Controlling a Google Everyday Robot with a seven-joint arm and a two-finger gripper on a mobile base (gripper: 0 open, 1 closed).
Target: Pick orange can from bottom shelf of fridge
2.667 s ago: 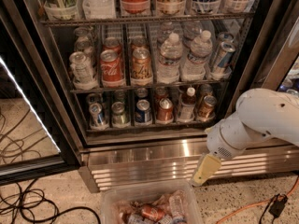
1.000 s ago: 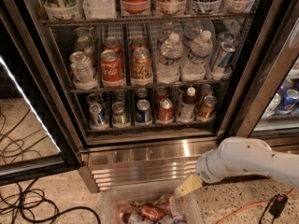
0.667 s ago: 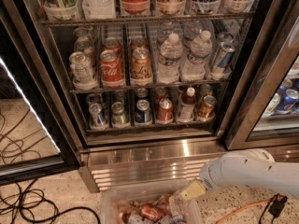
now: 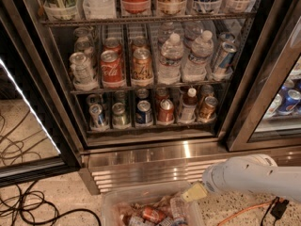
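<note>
Fridge point(image 4: 237, 102) fills the view, racks stacked with drinks, and all eyes go to the orange can point(image 4: 207, 108). It sits in the rightmost lane of the bottom shelf point(image 4: 150, 126), leaning a little, silver top showing. Just left of the orange can stands a small white-capped bottle point(image 4: 189, 105), and one lane further left is a redder can point(image 4: 165, 111). A blue can point(image 4: 143, 112) comes after that. Up and to the left of the orange can, on the rack above, stands the larger orange-gold can point(image 4: 141, 65), with a Coca-Cola can point(image 4: 111, 69) on its far side.

Now the tool point(image 4: 194, 192) — it is well below the orange can and apart from it, down past the ribbed base panel point(image 4: 141, 173). It hangs at the right rim of a clear plastic bin point(image 4: 113, 199) that holds loose cans. Whether the tool is spread or pressed together I cannot tell from here, and nothing shows in its grip. The white arm point(image 4: 254, 175) reaches in from lower right of the orange can. An orange cable point(image 4: 235, 211) trails on the floor beneath it.
</note>
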